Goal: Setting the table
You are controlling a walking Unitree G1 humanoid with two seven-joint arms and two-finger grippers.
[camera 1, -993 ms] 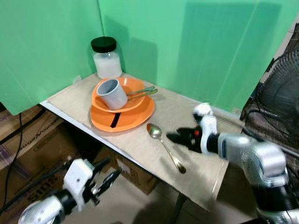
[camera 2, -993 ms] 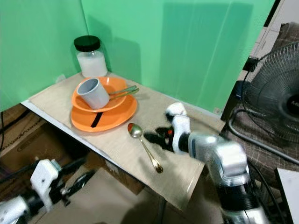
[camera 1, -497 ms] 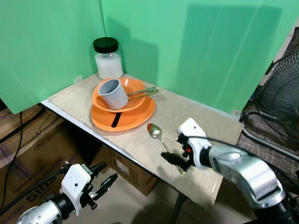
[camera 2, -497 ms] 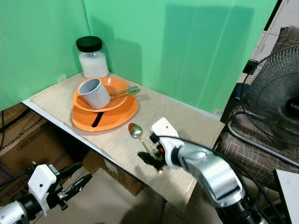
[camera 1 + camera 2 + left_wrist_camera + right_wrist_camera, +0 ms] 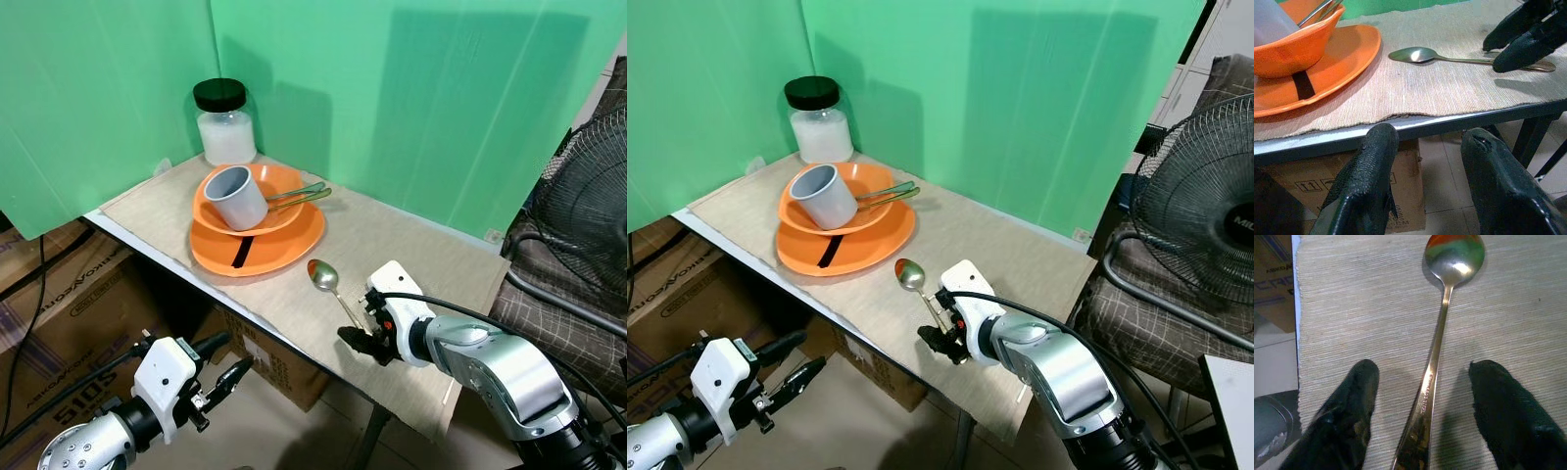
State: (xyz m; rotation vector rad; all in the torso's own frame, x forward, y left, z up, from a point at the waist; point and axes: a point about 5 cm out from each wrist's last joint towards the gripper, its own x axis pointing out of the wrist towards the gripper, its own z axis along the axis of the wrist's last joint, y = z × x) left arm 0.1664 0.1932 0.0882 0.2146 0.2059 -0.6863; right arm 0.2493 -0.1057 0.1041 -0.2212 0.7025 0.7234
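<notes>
- The slim stainless-steel spoon lies flat on the beige woven mat covering the worktop, bowl toward the orange plate, handle running toward the near edge
- The right end effector is low over the handle end, its two black fingers spread apart on either side of the shaft, released and gripping nothing
- The left end effector is held out past the near worktop edge, fingers apart and empty, idle
- On the plate sits an orange bowl with a grey plastic cup tipped on its side in it, and thin metal utensils resting across the rim; a glass jar with a black lid stands behind
- Handling, as I judge it: the spoon is light, rigid and smooth, so it could slide or twist between the pads; it lies nearly flush with the mat, leaving little to get under
- The best hold looks to be across the narrow shaft near the handle end, pinching from both sides with the fingertips pressed down to the mat
- A grip too close to the tip may let the bowl end droop or swing
</notes>
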